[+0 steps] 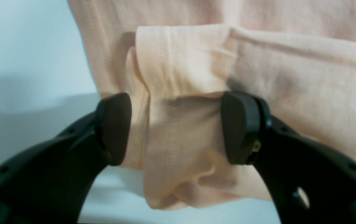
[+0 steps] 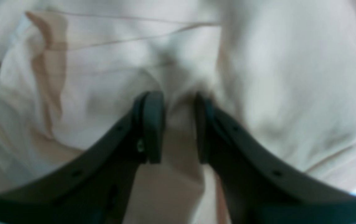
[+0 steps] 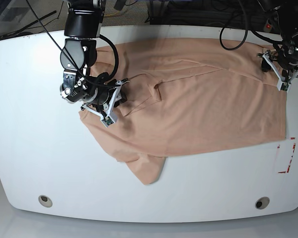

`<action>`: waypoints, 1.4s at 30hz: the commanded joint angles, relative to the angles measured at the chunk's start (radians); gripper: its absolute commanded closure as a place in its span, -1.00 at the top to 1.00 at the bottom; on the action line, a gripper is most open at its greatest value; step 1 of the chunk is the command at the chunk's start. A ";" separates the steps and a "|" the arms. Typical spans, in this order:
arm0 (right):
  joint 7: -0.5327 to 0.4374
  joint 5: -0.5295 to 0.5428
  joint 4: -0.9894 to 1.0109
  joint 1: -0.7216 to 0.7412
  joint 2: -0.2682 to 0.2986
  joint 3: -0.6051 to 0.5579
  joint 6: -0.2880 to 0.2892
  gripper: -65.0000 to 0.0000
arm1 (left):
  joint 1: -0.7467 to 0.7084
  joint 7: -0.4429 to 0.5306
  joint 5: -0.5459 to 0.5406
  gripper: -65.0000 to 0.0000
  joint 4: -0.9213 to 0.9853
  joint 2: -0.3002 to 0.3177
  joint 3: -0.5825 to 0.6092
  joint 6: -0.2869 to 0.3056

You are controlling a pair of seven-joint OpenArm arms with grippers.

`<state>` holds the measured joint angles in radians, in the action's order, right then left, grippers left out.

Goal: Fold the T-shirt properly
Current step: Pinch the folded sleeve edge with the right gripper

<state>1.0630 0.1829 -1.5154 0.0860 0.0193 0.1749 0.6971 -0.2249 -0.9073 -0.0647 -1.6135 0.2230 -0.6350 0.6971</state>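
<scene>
The T-shirt (image 3: 198, 104) lies spread across the middle of the white tabletop (image 3: 35, 163), reaching from about nine o'clock to three o'clock, with one sleeve trailing off toward six o'clock. Judged from this, the folding is partly done: the cloth is folded in along its twelve o'clock side, wrinkled near its nine o'clock end, and no clean fold across the body shows yet. Bringing the six o'clock side in, tucking its sleeve and doubling the length all appear to be left.

The right tool (image 2: 179, 130) sits low on the bunched fabric at the nine o'clock end; its jaws stand narrowly apart with a ridge of the cloth between them, so it looks clenched on the T-shirt. The left tool (image 1: 176, 129), at the two o'clock corner, has its jaws wide apart on either side of a folded hem edge, released and not pinching it.

The tabletop is smooth, glossy and rounded at its corners, with two small round fittings (image 3: 45, 201) near its six o'clock edge and a red-marked tag (image 3: 286, 158) at about four o'clock. Beyond the twelve o'clock edge, dark cables (image 3: 233, 29) and equipment crowd the background; little else of the room is visible.
</scene>
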 commanded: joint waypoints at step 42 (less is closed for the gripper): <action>-0.091 0.025 -0.072 0.013 0.001 -0.002 0.001 -1.00 | -0.003 -0.020 0.019 0.29 -0.006 0.013 0.001 0.001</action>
<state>0.9726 0.1871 -1.5162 0.0742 0.0166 0.1719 0.6971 -0.2249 -0.9077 -0.0639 -1.6135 0.2230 -0.6338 0.6971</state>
